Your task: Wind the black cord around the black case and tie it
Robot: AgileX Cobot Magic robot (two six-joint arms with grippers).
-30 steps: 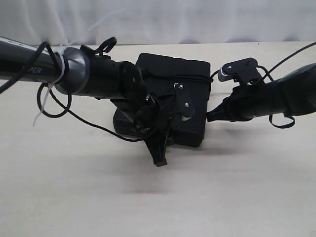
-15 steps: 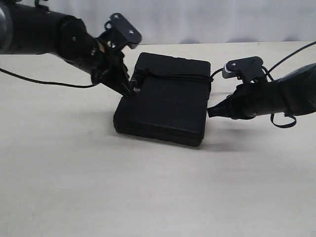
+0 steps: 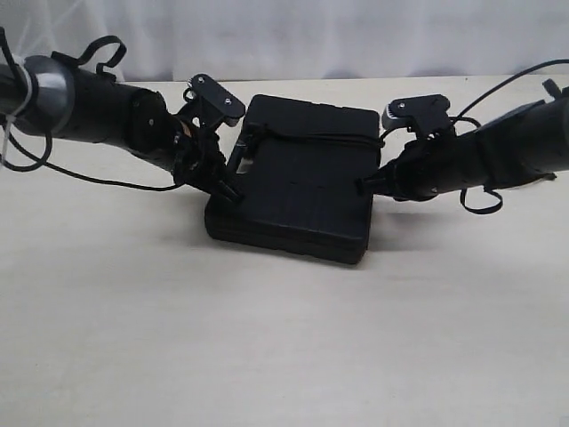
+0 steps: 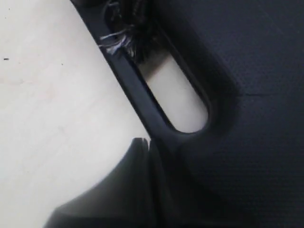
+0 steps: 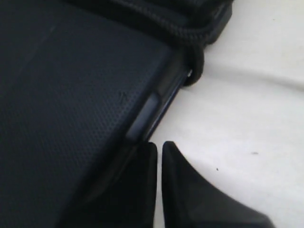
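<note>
A pale table is seen across the lower frame. At centre the black case is laid flat, with the black cord wrapped across its far end. The left gripper and right gripper are set at its sides (both pinched closed, nothing held). A white backdrop is seen along the top. Since half a second ago, the right gripper has stayed at the case's edge.
</note>
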